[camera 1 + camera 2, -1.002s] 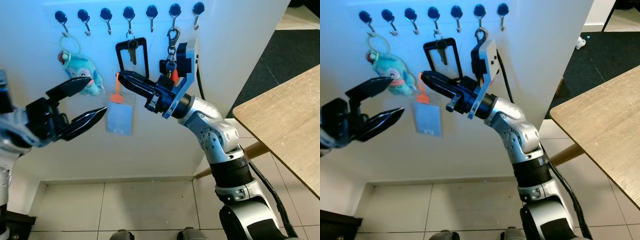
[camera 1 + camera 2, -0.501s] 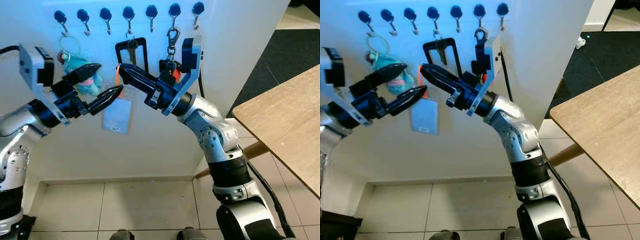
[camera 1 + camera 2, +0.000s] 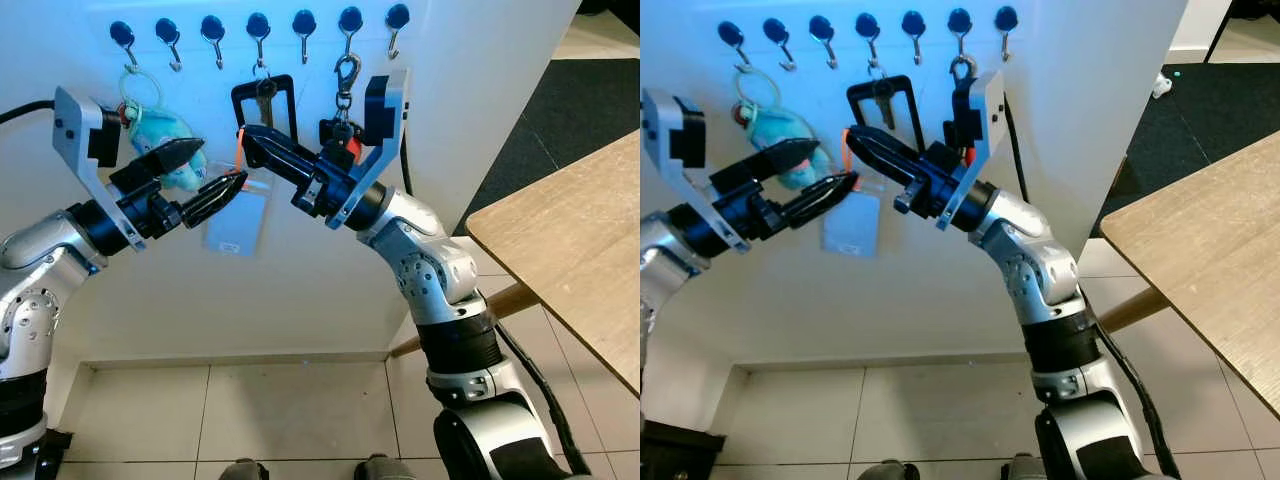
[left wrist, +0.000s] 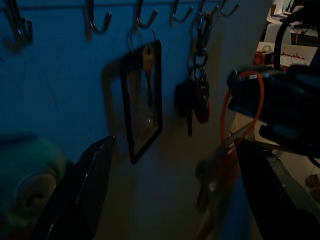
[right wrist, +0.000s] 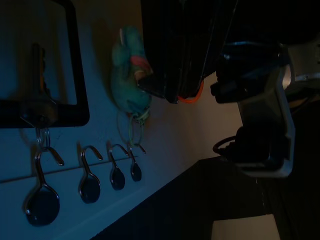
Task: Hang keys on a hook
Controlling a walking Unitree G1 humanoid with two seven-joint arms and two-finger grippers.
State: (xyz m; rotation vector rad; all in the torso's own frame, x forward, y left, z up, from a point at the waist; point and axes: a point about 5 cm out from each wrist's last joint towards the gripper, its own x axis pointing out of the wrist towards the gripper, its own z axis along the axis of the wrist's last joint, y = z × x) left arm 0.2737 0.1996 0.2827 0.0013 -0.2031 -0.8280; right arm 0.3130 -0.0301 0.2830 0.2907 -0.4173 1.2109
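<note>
Row of seven dark-capped wall hooks [image 3: 258, 32] running along the top of the frame on a white wall [image 3: 300, 270]. Teal plush keyring [image 3: 165, 135] hanging from the leftmost hook, upper left. Black rectangular frame with a key [image 3: 264, 105] hanging from the fourth hook, top centre. Dark key bunch on a metal clasp [image 3: 342, 100] hanging from the sixth hook, just right of the black frame. Right gripper [image 3: 243, 140] reaching in from centre right, its two long fingers pressed together and clasping the orange loop [image 3: 238, 152] of the card tag [image 3: 238, 220]; the pale blue card dangling below the fingertips, blurred, left of centre and lower than the hooks, not hanging on any of them. Left gripper [image 3: 210, 176] coming in from the left edge, fingers [image 3: 165, 156] spread apart and grasping nothing, the lower fingertip lying just beside the top of the card, the upper finger crossing in front of the plush; actual contact with the card being impossible to tell. Wooden table [image 3: 570, 250] occupying the right edge. Tiled floor [image 3: 230, 420] showing along the bottom. Dark carpet [image 3: 560, 110] lying at upper right, beyond the wall's end
</note>
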